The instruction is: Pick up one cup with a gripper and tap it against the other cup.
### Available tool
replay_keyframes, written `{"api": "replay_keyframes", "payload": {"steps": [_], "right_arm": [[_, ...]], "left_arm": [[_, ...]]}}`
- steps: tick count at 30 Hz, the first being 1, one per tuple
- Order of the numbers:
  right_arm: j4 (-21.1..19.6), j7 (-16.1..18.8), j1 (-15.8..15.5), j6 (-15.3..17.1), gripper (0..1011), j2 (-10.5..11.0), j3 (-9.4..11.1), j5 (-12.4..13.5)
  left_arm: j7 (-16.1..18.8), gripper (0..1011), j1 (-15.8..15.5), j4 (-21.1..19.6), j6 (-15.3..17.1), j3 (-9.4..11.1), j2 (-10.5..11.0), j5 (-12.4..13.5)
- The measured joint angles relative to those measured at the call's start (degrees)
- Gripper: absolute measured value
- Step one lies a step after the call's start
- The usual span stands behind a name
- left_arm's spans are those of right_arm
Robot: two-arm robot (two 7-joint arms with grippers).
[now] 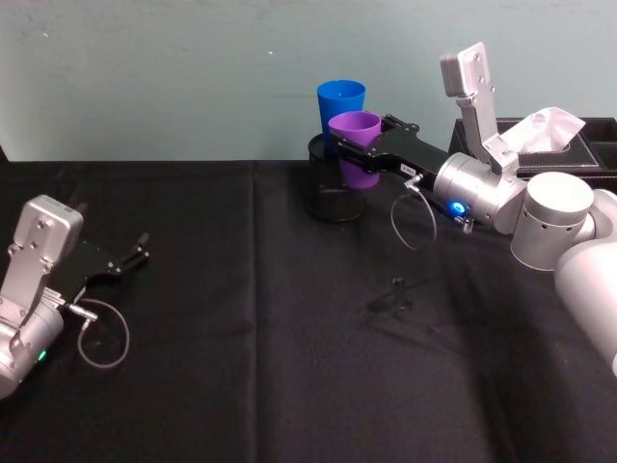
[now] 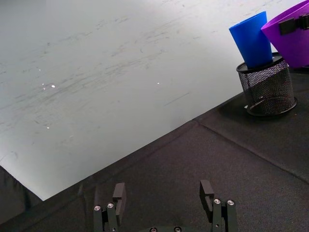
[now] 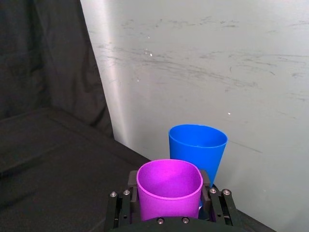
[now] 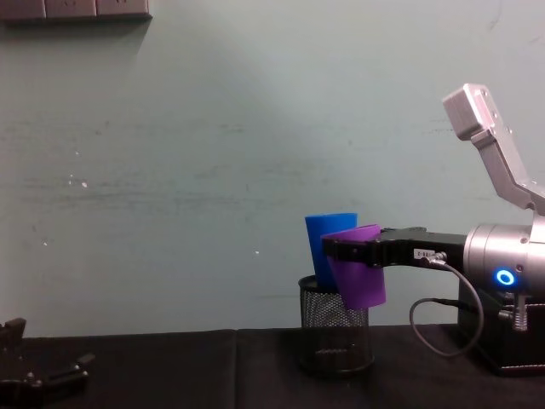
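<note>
Purple cup [image 1: 355,128] inside right tool [image 1: 362,145]

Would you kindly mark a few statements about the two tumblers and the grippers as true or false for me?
1. The right gripper is shut on the purple plastic tumbler and holds it off the black-clothed table. True.
2. The bright blue plastic tumbler lies on its side. False: it stands mouth-up in the black wire-mesh pen holder.
3. The left gripper grips a cup. False: it is open and empty, low at the table's left side.
4. In the chest view the purple tumbler is tilted rather than upright, right beside the blue one. True.
</note>
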Motion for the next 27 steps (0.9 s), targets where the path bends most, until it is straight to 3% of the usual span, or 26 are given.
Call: {"api": "replay_keyframes", "payload": {"steps": [27], "right_arm": [[0.00,-0.06,0.00,0.00,726,0.00,0.00,0.00]], "left_arm": [[0.00,1000,0.00,0.00,0.00,0.00,0.00,0.00]]}}
